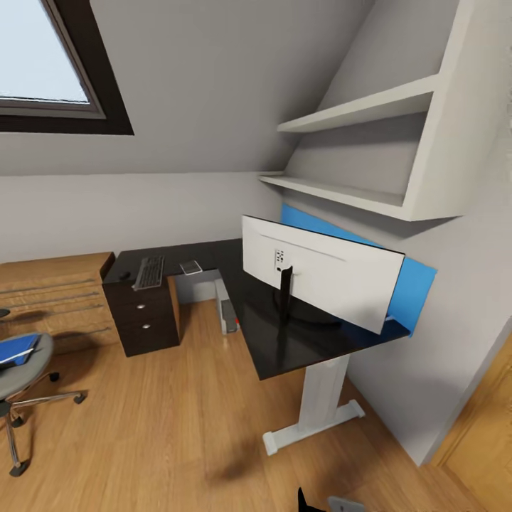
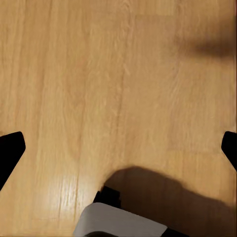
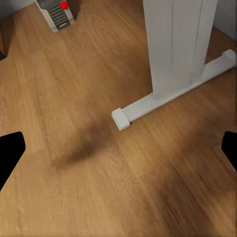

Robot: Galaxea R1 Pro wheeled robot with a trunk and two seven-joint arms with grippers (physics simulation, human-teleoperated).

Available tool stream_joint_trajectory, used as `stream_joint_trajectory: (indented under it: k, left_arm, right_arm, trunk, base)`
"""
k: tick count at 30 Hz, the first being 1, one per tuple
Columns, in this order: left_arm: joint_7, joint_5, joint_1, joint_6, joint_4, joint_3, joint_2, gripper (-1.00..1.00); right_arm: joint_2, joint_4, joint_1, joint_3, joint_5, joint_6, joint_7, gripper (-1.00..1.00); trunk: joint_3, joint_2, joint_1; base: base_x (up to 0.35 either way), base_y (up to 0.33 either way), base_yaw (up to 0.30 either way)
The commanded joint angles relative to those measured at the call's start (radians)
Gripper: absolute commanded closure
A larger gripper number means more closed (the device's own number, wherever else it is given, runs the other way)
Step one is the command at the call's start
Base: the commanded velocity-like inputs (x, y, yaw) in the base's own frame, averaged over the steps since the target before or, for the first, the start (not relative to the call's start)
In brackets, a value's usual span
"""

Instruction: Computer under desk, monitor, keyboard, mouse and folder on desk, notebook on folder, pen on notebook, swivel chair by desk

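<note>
The white monitor (image 1: 323, 274) stands on the black L-shaped desk (image 1: 274, 341) with its back to me. On the desk's far wing lie the keyboard (image 1: 149, 272), a small dark mouse (image 1: 125, 275) to its left and a small white notebook (image 1: 190, 267) to its right. The grey computer tower (image 1: 226, 307) (image 3: 57, 12) stands on the floor under the desk. At the left edge, the swivel chair (image 1: 25, 373) carries the blue folder (image 1: 16, 350). My left gripper (image 2: 118, 153) and right gripper (image 3: 118, 153) are both open over the wood floor, holding nothing.
The desk's white leg (image 1: 321, 395) (image 3: 180, 44) and its foot (image 3: 170, 96) stand just ahead. A dark drawer unit (image 1: 144, 316) and a wooden dresser (image 1: 57, 299) line the far wall. White shelves (image 1: 355, 110) hang above the desk, under a sloped ceiling.
</note>
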Motion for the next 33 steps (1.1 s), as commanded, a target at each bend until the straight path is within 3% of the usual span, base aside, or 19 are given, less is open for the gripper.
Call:
stream_joint_trajectory:
  k: [1,8,33]
  left_arm:
    - [-0.018,0.021,-0.013,-0.002,0.018,-0.008,0.001,-1.00]
    - [-0.061,0.041,-0.032,-0.002,0.049,-0.007,-0.001,-1.00]
    - [-0.067,0.032,-0.034,-0.010,0.052,-0.011,-0.014,-1.00]
  right_arm:
    - [0.000,0.002,-0.001,0.004,-0.010,-0.004,0.007,-1.00]
    - [0.000,0.002,-0.001,0.003,-0.010,-0.004,0.007,-1.00]
    - [0.001,0.002,-0.001,0.005,-0.010,-0.002,0.006,-1.00]
  trunk:
    - [0.002,0.006,-0.004]
    - [0.024,0.055,-0.031]
    - [0.102,0.230,-0.126]
  base:
    - [0.000,0.000,-0.080]
    - [0.000,0.000,-0.029]
    - [0.000,0.000,-0.001]
